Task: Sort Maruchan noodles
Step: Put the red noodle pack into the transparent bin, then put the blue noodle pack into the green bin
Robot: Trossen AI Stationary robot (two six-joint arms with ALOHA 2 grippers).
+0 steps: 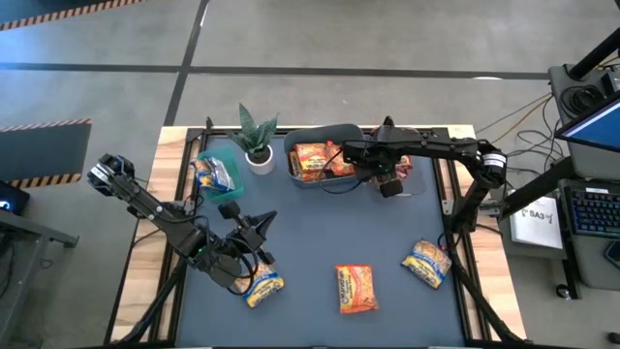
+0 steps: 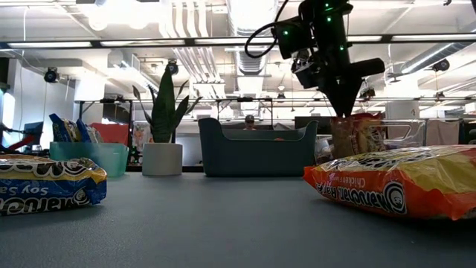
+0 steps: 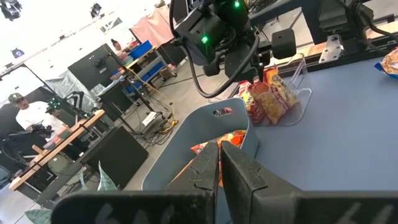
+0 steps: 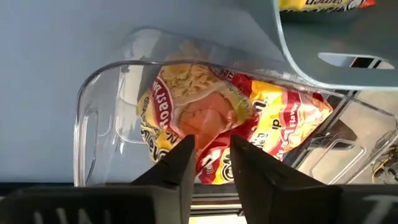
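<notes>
Jaws of my right gripper [image 4: 208, 163] stand slightly spread, pinching nothing, poised over the clear bin [image 4: 99, 112] at the desk's [image 1: 320, 237] far edge. My arm reaches across from the right, wrist bent down. A red-and-yellow noodle packet [image 4: 217, 121] lies crumpled inside that bin. Beside it, the grey-blue tub [image 1: 325, 141] holds orange packets [image 1: 312, 158]. My left gripper [image 1: 254, 225] waits near the front with jaws pressed together, beside a blue-and-yellow packet [image 1: 262, 286]. Two more packets [image 1: 356, 288] rest up front; a potted plant [image 1: 257, 136] stands beside the tub.
</notes>
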